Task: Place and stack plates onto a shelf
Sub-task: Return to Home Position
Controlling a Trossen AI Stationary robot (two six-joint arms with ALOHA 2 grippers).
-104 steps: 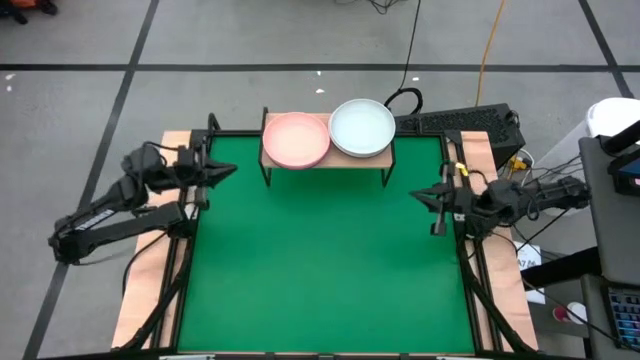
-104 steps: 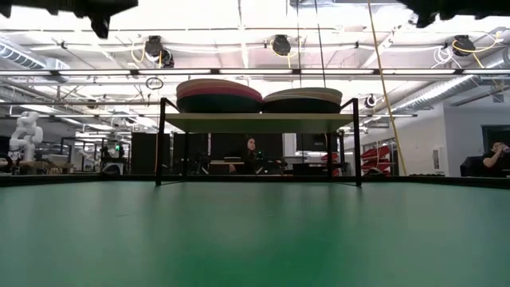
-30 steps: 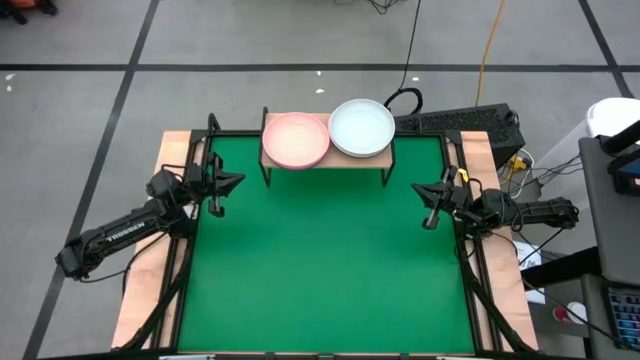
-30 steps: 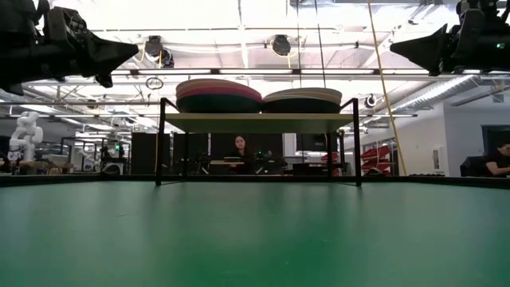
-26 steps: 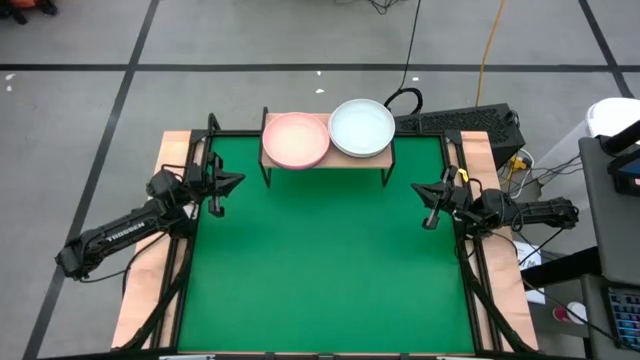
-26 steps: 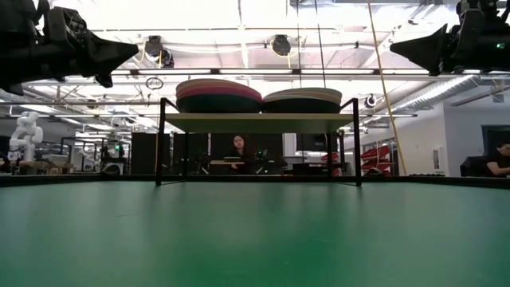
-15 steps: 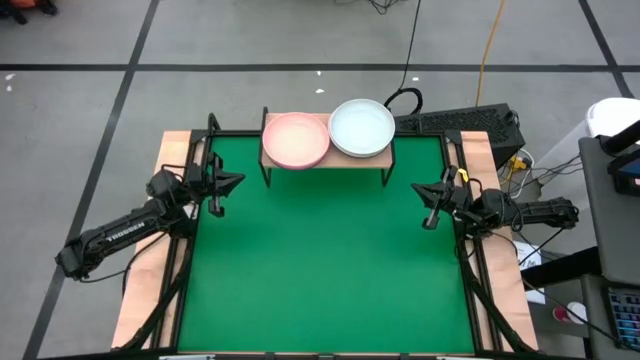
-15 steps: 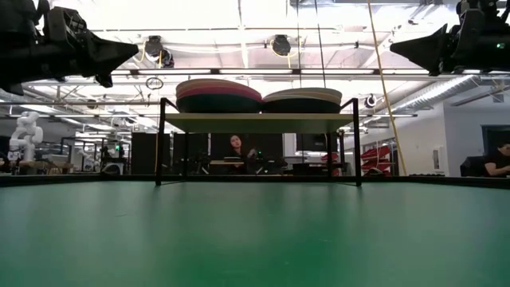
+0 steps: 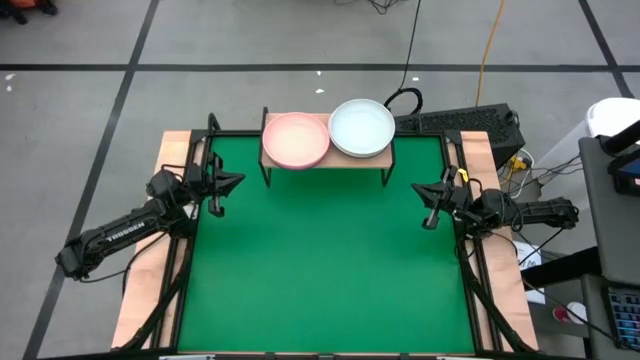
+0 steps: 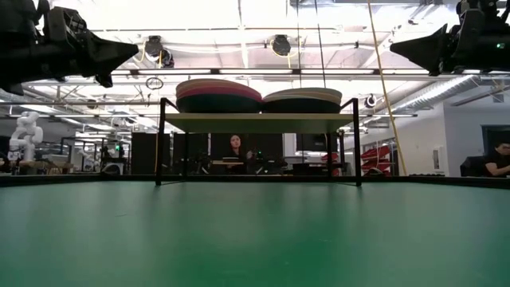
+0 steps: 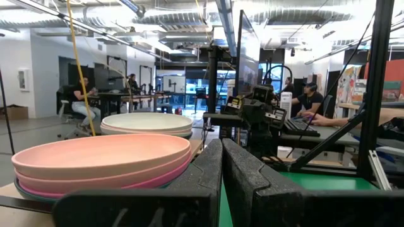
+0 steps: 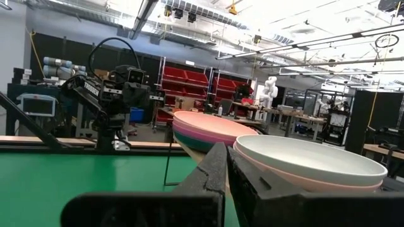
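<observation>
The plates stand in two stacks on the light-wood shelf [image 9: 385, 152] at the mat's far edge. The left stack [image 9: 296, 139] has a pink plate on top, the right stack [image 9: 362, 127] a pale mint-white one. In the low view the stacks [image 10: 219, 95] [image 10: 303, 100] rest on the shelf board [image 10: 259, 122]. My left gripper [image 9: 238, 180] is shut and empty at the mat's left edge, level with the shelf's near side. My right gripper [image 9: 414, 192] is shut and empty at the mat's right edge. Both stacks show in the left wrist view [image 11: 101, 161] and the right wrist view [image 12: 309, 161].
The green mat [image 9: 320, 260] covers the table in front of the shelf. Black frame posts stand at the mat's far corners [image 9: 213, 125]. A black case and cables lie behind the table at the far right. People sit in the room beyond [image 10: 237, 149].
</observation>
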